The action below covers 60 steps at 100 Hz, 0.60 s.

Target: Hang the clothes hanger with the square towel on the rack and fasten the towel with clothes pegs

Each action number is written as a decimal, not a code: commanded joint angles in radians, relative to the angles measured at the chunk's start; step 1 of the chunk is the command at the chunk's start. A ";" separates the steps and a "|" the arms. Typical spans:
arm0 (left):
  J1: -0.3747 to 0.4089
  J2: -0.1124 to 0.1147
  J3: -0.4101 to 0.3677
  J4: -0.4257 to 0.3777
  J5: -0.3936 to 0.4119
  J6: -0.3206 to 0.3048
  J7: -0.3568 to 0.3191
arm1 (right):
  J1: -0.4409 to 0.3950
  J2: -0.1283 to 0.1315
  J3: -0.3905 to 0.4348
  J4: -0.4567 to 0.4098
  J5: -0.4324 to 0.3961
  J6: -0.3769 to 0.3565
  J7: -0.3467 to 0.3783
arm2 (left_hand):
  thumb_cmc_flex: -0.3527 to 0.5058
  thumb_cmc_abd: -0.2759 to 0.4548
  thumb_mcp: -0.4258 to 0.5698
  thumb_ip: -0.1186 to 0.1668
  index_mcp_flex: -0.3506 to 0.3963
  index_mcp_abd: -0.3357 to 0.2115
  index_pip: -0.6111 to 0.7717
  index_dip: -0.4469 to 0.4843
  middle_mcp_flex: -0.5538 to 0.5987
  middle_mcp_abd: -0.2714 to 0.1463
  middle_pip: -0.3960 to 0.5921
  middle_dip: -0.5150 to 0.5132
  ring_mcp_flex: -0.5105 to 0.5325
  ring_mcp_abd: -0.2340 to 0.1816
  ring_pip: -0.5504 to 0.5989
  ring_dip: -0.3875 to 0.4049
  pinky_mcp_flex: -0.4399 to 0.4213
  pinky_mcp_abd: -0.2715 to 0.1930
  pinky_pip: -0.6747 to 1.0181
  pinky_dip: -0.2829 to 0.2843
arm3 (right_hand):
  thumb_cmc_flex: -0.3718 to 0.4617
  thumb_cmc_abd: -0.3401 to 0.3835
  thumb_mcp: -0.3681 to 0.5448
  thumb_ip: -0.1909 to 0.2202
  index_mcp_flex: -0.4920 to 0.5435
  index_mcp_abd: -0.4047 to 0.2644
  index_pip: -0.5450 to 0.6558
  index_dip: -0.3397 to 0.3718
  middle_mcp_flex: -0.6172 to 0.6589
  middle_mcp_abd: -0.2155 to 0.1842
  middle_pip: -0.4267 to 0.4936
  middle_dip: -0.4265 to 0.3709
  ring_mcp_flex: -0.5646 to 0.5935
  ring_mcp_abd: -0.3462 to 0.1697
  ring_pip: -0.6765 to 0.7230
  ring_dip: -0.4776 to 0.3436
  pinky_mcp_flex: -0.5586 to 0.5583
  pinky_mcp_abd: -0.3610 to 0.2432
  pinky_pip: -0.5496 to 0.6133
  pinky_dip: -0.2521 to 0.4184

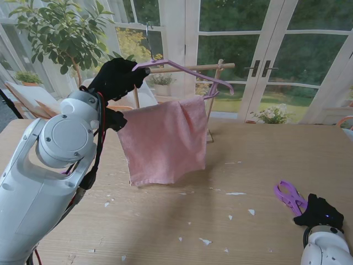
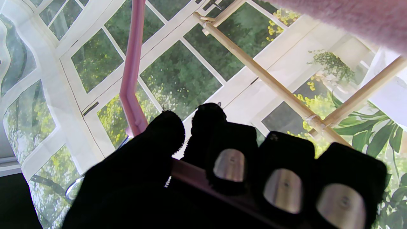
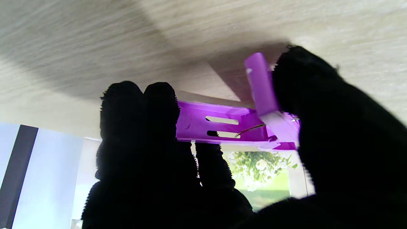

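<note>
At the left of the stand's view, the left robot hand (image 1: 117, 78) is raised high above the surface (image 1: 248, 165), its black-gloved fingers (image 2: 229, 152) clamped around one shoulder end of the pink clothes hanger (image 1: 185, 70). From the left wrist, the thumb and fingers wrap the hanger's lower bar, and the pink arm of the hanger (image 2: 130, 70) runs away from the palm. The hanger's metal hook (image 1: 149, 38) points upward, close to the wooden rack (image 1: 190, 68), whose horizontal rod crosses just behind the hanger; whether the hook is over the rod cannot be told. The pink square towel (image 1: 162, 141) is draped over the hanger and hangs down in front of the rack, its lower edge near the surface, with one corner folded higher on the right. Small white flecks lie scattered on the wooden surface nearer to me. At the far right, the right robot hand (image 1: 320, 212) sits low at the surface, touching a purple clothes peg (image 1: 290, 196). From the right wrist, its fingers (image 3: 140, 108) and thumb are closing on the peg (image 3: 222, 125) from both sides.
</note>
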 commanded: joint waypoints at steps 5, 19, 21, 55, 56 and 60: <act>-0.002 -0.003 -0.001 -0.013 0.000 0.002 -0.011 | -0.024 -0.011 0.016 -0.036 0.012 -0.022 0.002 | -0.023 0.026 0.010 0.030 0.034 0.039 -0.001 0.000 0.042 -0.007 0.017 0.003 0.046 -0.010 0.072 -0.007 0.038 0.026 0.209 0.007 | 0.261 0.112 0.258 0.041 0.082 -0.173 0.218 0.010 0.164 -0.089 0.125 0.048 0.071 0.073 0.052 -0.012 0.020 -0.076 0.030 0.417; -0.002 -0.003 0.000 -0.013 0.000 0.002 -0.010 | -0.041 -0.014 0.035 -0.066 0.005 -0.042 -0.011 | -0.023 0.025 0.011 0.030 0.034 0.039 -0.001 0.000 0.042 -0.007 0.017 0.003 0.046 -0.009 0.072 -0.007 0.038 0.026 0.209 0.007 | 0.273 0.122 0.247 0.039 0.083 -0.176 0.227 0.003 0.169 -0.091 0.124 0.051 0.074 0.074 0.057 -0.015 0.021 -0.075 0.034 0.418; -0.002 -0.003 0.000 -0.013 0.000 0.002 -0.010 | -0.043 -0.014 0.037 -0.071 0.004 -0.046 -0.016 | -0.023 0.026 0.011 0.030 0.034 0.039 -0.001 0.000 0.042 -0.007 0.017 0.003 0.046 -0.009 0.072 -0.007 0.038 0.026 0.209 0.007 | 0.273 0.122 0.247 0.040 0.083 -0.176 0.228 0.003 0.169 -0.091 0.124 0.051 0.074 0.074 0.057 -0.015 0.021 -0.074 0.034 0.417; -0.013 -0.007 0.020 -0.001 0.009 0.012 -0.002 | -0.111 -0.024 0.073 -0.236 -0.030 -0.165 -0.075 | -0.021 0.027 0.010 0.030 0.033 0.041 -0.002 0.000 0.042 -0.007 0.017 0.003 0.046 -0.010 0.072 -0.008 0.038 0.026 0.209 0.008 | 0.263 0.111 0.250 0.045 0.085 -0.169 0.226 -0.006 0.170 -0.083 0.119 0.053 0.072 0.078 0.061 -0.013 0.022 -0.070 0.037 0.417; -0.014 -0.007 0.020 -0.001 0.009 0.013 -0.002 | -0.113 -0.024 0.073 -0.241 -0.032 -0.169 -0.078 | -0.021 0.027 0.010 0.030 0.032 0.041 -0.002 0.000 0.042 -0.007 0.017 0.003 0.046 -0.010 0.072 -0.008 0.038 0.026 0.209 0.008 | 0.264 0.111 0.251 0.046 0.085 -0.169 0.227 -0.006 0.170 -0.083 0.119 0.053 0.072 0.078 0.061 -0.013 0.022 -0.070 0.038 0.417; -0.016 -0.007 0.024 0.000 0.012 0.017 -0.001 | -0.120 -0.025 0.076 -0.263 -0.039 -0.185 -0.086 | -0.021 0.028 0.010 0.030 0.032 0.041 -0.002 0.000 0.042 -0.007 0.017 0.003 0.046 -0.010 0.072 -0.008 0.038 0.026 0.209 0.008 | 0.263 0.111 0.250 0.046 0.085 -0.168 0.226 -0.007 0.171 -0.082 0.119 0.054 0.072 0.078 0.061 -0.012 0.022 -0.069 0.039 0.417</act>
